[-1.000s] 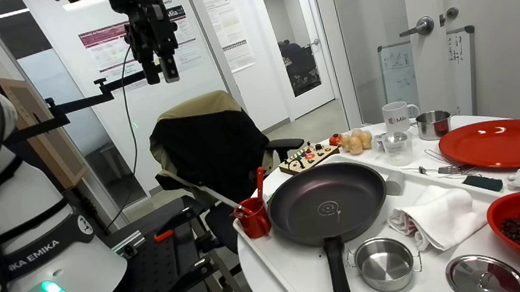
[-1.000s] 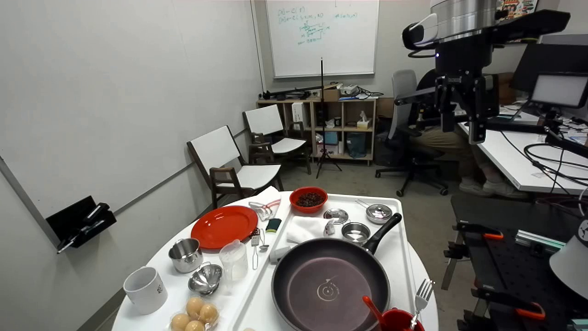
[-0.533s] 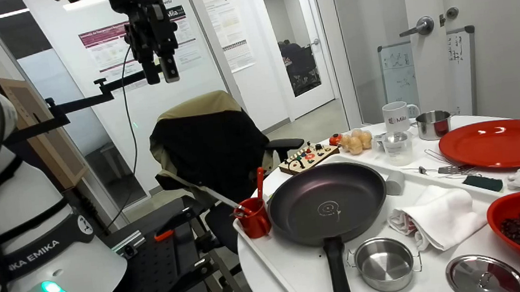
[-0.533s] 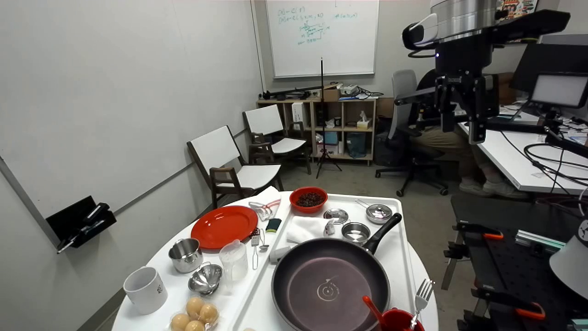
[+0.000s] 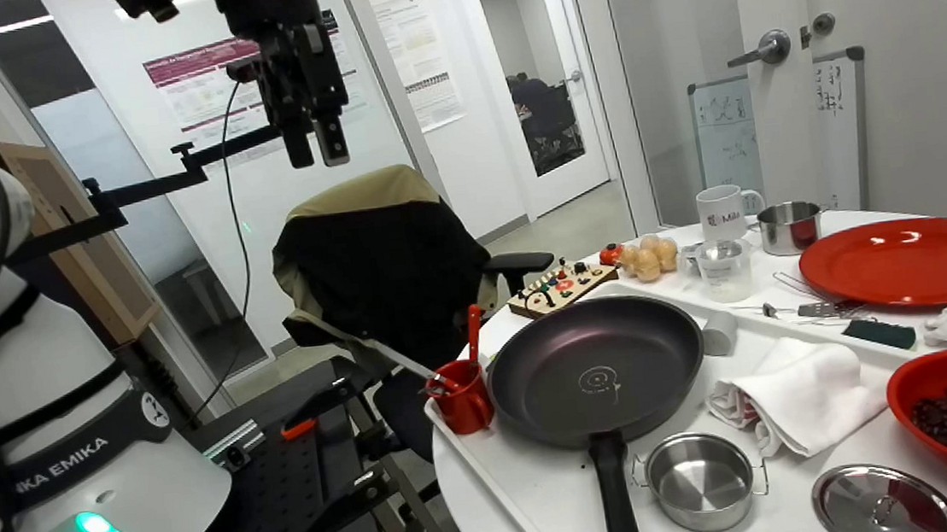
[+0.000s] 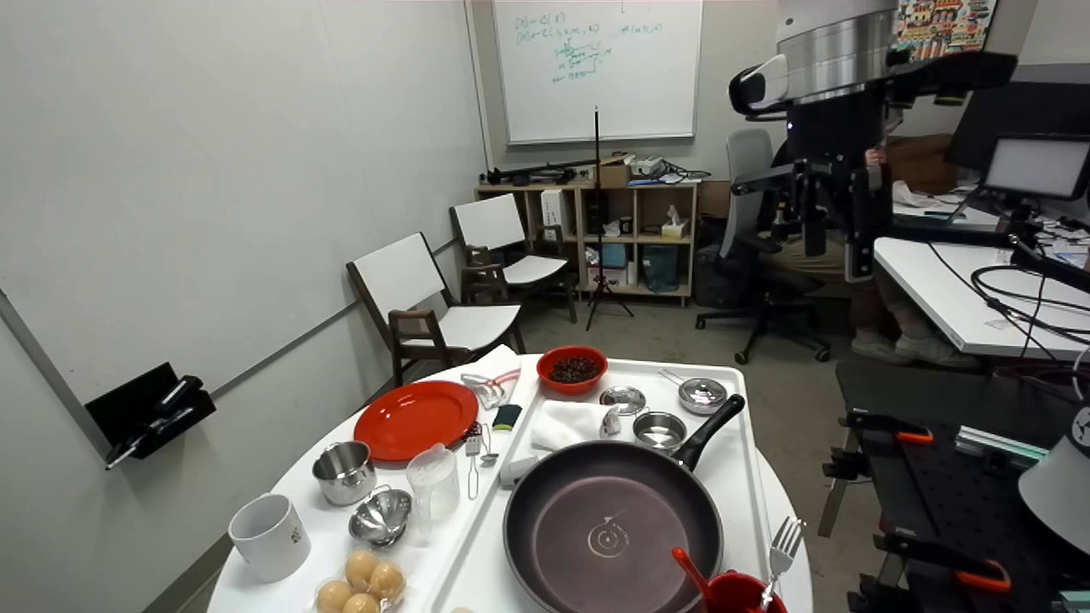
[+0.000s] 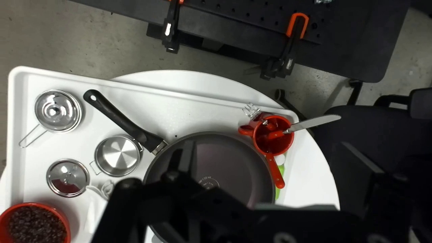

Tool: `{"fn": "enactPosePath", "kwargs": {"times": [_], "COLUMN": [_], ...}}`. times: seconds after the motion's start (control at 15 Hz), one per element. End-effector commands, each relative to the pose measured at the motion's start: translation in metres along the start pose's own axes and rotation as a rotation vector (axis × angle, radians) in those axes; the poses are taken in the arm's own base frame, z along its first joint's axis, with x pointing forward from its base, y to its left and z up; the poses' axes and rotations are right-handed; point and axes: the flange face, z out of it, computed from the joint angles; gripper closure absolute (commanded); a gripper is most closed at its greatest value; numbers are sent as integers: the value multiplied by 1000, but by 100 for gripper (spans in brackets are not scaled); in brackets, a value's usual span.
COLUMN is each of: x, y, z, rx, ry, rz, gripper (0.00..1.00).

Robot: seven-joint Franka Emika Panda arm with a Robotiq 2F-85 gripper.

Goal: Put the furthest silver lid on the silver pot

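A: Background: a whiteboard (image 6: 600, 77) hangs at the top centre of an exterior view. Below it, a white tray (image 6: 732, 477) rests on a round white table (image 6: 328, 525). State the position of the silver pot (image 7: 117, 156).

B: The pot stands upright on the tray, its interior visible, left of centre in the wrist view, just beside the handle (image 7: 123, 121) of the black frying pan (image 6: 609, 502). Contact there cannot be determined.

A: State the position of the silver lid (image 7: 67, 178).

B: It lies flat, knob up, at the lower left of the wrist view, between the pot and the red bowl (image 6: 572, 389) of dark beans (image 6: 574, 369), apart from both. A lidded steel pan (image 7: 55, 111) with a wire handle (image 7: 29, 136) stands nearer the upper left.

A: State the condition of the gripper (image 5: 315, 149).

B: It hangs at the upper left of an exterior view, well apart from the tray, fingertips pointing down and spread.
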Motion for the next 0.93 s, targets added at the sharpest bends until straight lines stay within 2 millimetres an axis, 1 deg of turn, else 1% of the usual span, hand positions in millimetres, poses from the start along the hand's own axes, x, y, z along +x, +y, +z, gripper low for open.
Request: {"fn": "enactPosePath", "kwargs": {"times": [0.0,0.33,0.47,0.87], "x": [22,49,57,71], "y": [20,58,77,146], "z": [19,45,54,88], "rx": [-40,-129,-164,-247], "ry": [-14,17,26,76], "rz": [40,82,111,172], "gripper": [0,0,0,0]}}
